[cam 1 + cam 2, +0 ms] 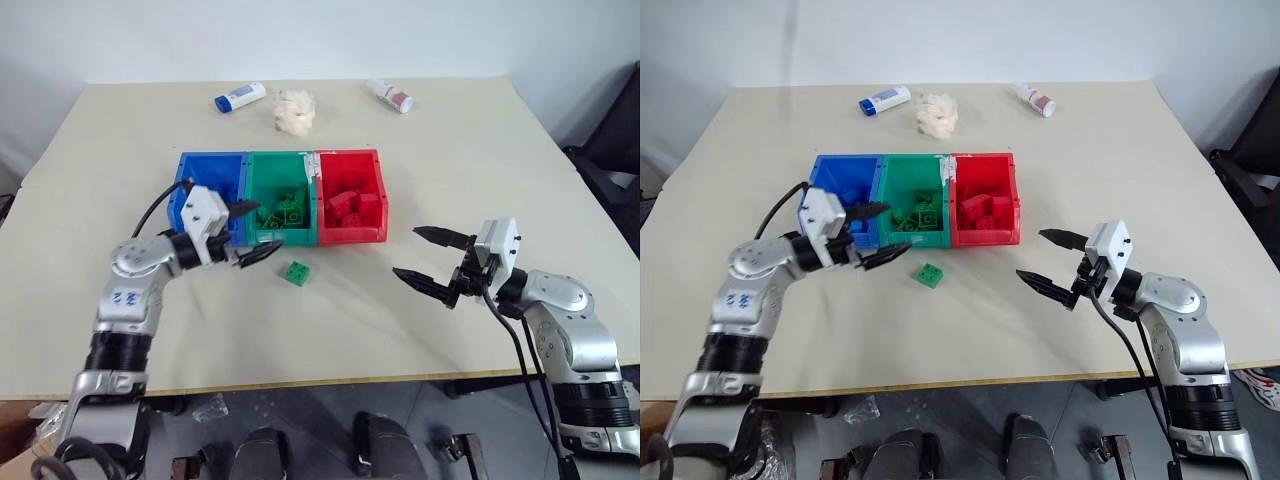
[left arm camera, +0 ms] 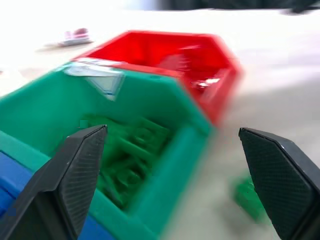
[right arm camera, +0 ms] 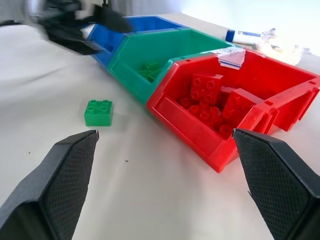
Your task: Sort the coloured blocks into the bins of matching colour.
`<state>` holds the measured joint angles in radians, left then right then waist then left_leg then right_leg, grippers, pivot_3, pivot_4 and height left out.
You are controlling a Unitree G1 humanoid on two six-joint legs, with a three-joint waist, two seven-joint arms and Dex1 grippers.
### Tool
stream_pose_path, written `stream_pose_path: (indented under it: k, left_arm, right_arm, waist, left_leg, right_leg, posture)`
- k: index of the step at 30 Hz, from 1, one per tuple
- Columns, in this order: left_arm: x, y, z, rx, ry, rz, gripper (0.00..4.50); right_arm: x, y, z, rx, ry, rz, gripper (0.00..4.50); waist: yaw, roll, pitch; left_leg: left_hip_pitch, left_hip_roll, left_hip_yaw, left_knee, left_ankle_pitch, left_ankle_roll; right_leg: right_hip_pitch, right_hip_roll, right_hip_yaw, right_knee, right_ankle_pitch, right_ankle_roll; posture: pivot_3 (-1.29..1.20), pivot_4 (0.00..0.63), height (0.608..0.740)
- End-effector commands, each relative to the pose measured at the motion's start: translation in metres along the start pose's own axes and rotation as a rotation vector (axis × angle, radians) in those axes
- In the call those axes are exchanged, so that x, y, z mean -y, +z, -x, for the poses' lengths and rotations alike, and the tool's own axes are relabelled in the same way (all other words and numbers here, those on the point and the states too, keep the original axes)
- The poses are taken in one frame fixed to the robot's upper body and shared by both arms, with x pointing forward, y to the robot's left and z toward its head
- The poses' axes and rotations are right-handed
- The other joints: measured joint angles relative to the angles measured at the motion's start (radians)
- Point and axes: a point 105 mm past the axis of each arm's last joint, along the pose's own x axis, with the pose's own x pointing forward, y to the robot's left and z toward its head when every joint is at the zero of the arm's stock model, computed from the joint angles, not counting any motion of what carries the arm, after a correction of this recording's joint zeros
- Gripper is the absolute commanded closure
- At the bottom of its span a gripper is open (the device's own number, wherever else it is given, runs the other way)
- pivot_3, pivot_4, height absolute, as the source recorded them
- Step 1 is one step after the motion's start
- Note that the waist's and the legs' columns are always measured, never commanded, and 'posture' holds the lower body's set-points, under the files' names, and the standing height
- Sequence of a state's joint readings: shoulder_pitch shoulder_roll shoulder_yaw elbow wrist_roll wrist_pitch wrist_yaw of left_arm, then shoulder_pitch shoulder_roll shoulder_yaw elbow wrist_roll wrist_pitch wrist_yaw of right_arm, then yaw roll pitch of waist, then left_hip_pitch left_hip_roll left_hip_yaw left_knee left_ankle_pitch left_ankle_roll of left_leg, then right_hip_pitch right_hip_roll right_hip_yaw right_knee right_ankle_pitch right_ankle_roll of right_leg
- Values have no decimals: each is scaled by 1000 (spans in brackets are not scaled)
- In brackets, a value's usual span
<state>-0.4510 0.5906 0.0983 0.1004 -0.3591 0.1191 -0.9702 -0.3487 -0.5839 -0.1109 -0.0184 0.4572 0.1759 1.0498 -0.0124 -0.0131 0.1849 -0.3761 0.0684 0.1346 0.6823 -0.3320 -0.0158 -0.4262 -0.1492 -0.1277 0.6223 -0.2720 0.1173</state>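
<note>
Three joined bins stand mid-table: blue (image 1: 207, 162), green (image 1: 280, 163) and red (image 1: 352, 235). Green blocks (image 1: 285, 210) lie in the green bin and red blocks (image 3: 207, 95) in the red one. One green block (image 1: 296, 272) sits loose on the table just in front of the green bin. My left gripper (image 1: 258, 232) is open and holds nothing; it hovers level at the front of the blue and green bins, to the left of the loose block. At the right of the red bin, my right gripper (image 1: 410, 252) is open and empty above the table.
Along the far side lie a white bottle with a blue label (image 1: 240, 97), a white tissue wad (image 1: 295, 110) and a white bottle with a red label (image 1: 392, 96). The table's front edge (image 1: 330, 382) runs close below both arms. A dark chair (image 1: 615, 150) stands off to the right.
</note>
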Motion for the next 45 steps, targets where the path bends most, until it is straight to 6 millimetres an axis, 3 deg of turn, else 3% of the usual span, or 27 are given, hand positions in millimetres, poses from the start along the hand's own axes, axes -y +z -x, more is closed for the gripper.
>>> stream_pose_path:
  k: [1, 9, 14, 20, 27, 33, 39, 45]
  left_arm:
    - [21, 7, 29, -9, -28, -3, 13]
    - [53, -29, 109, -189, 56, 118, 13]
    - [60, -29, 120, -203, 81, 135, 13]
    - [60, -32, 89, -155, 65, 123, 13]
    - [66, -49, 26, -115, -10, 118, 13]
    - [54, -62, -19, -96, -2, 85, 13]
    - [53, -68, -47, -86, -33, 84, 13]
    - [61, -65, -61, -58, -102, 84, 1741]
  right_arm:
    - [1, 5, -5, 15, 45, 20, 0]
    - [2, 1, -12, 7, 100, 6, 0]
    - [0, 1, -13, 9, 137, -1, 0]
    - [-9, 0, -9, -7, 208, -4, 0]
    - [-26, -3, 3, -48, 296, -11, 0]
    - [-26, -5, 5, -56, 238, -7, 0]
    - [-29, -7, 10, -57, 193, -4, 0]
    - [-31, -8, 15, -62, 156, -2, 0]
  waist:
    - [-1, 0, 0]
    - [-14, 0, 0]
    - [-11, 0, 0]
    - [-12, 0, 0]
    - [-8, 0, 0]
    - [-11, 0, 0]
    - [-8, 0, 0]
    - [13, 0, 0]
  left_leg:
    - [0, 0, 0, 0, 0, 0]
    - [0, 1, 0, 0, -1, 1]
    - [0, 1, 0, 0, -2, 1]
    - [0, 1, 1, 0, -2, 1]
    - [0, 0, 1, 0, -2, 1]
    - [1, 0, 2, 0, -2, 1]
    - [1, 0, 2, 0, -2, 1]
    - [1, 0, 2, 2, -2, 1]
  right_leg:
    - [0, 0, 0, 0, 0, 0]
    - [0, 0, 1, 0, 0, 0]
    - [0, 0, 1, -1, 0, 0]
    - [-1, 0, 1, 0, 0, -1]
    - [0, 0, 1, -1, 0, 0]
    - [0, 0, 1, 0, 0, 0]
    - [0, 0, 1, -1, 1, 0]
    - [0, 0, 2, -1, 1, 1]
  posture:
    - [0, 150, 740]
    - [0, 150, 740]
    - [0, 150, 740]
    - [0, 150, 740]
    - [0, 150, 740]
    - [0, 150, 740]
    - [0, 150, 740]
    - [0, 150, 740]
